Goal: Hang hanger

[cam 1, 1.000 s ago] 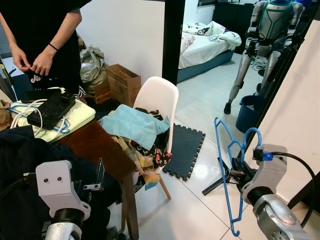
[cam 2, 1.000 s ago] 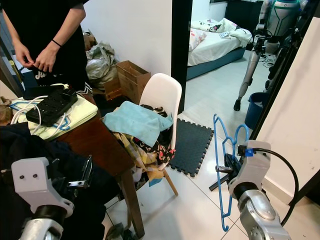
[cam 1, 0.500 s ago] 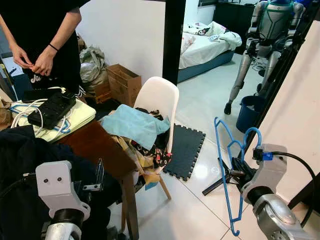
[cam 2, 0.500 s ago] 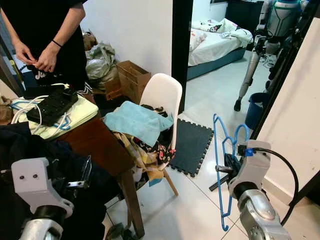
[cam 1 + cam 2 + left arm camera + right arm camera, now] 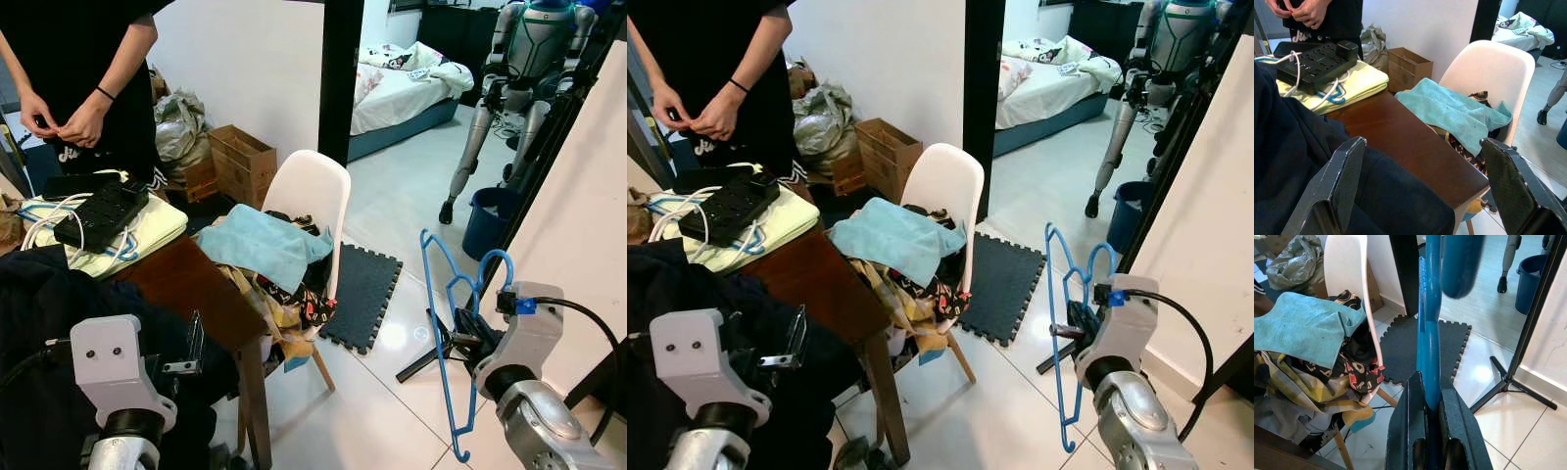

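A blue plastic hanger (image 5: 443, 333) stands upright at the lower right, hook uppermost, over the white tiled floor. My right gripper (image 5: 462, 338) is shut on its middle; in the right wrist view the two black fingers (image 5: 1403, 431) clamp the blue bar (image 5: 1431, 333). My left gripper (image 5: 1420, 191) is open at the lower left, above a dark garment (image 5: 1298, 181) on the brown table (image 5: 1410, 147), with nothing between its fingers.
A white chair (image 5: 312, 191) piled with clothes and a teal cloth (image 5: 265, 243) stands in front. A person (image 5: 88, 78) is at the far left by a power strip (image 5: 98, 215). A black stand pole (image 5: 544, 127), blue bucket (image 5: 487, 220) and another robot (image 5: 509, 88) are at the right.
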Controlling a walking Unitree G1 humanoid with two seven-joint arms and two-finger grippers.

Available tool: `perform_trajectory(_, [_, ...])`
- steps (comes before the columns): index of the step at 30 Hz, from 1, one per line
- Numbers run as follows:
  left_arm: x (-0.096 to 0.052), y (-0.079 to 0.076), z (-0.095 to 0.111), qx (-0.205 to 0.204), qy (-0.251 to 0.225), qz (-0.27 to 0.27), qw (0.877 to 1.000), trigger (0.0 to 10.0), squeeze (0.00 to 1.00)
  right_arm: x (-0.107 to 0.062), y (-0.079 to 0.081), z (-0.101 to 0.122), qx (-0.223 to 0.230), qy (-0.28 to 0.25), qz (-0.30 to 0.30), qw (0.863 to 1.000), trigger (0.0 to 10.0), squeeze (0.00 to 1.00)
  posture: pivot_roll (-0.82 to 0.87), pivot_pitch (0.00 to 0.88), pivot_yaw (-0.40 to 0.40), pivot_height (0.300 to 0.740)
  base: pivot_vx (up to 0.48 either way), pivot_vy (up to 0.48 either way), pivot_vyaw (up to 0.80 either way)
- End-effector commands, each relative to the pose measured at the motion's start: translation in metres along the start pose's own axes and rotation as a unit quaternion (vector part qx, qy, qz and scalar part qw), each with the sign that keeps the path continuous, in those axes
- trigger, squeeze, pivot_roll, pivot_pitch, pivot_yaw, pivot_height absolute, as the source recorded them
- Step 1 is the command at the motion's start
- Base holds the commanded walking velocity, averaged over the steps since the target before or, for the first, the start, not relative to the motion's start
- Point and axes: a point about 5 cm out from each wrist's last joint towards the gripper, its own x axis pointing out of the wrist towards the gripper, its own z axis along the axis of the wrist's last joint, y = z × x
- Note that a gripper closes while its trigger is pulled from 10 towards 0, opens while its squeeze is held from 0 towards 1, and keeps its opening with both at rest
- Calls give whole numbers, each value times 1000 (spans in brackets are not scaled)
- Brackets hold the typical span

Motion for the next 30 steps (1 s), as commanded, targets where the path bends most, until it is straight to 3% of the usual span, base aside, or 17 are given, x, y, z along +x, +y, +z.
perform_trajectory(1, [-2, 0, 0, 2, 1, 3, 1000, 10000, 0, -1, -1, 1, -4, -3, 2, 1000, 10000, 0, -58, 0, -27, 740, 0, 0, 0])
perform_trajectory(17, [-4, -2, 2, 0, 2, -5, 1000, 10000, 0, -6, -2, 1, 3, -6, 1, 1000, 10000, 0, -60, 0, -30, 740, 0, 0, 0])
perform_trajectory(18, [-4, -5, 1, -4, 0, -6, 1000, 10000, 0, -4, -5, 0, -2, -2, 1, 1000, 10000, 0, -49, 0, -58, 740, 0, 0, 0])
perform_trajectory(30, [6, -9, -2, -4, 1, -13, 1000, 10000, 0, 7, -2, -3, -8, 1, 1, 1000, 10000, 0, -3, 0, -40, 740, 0, 0, 0])
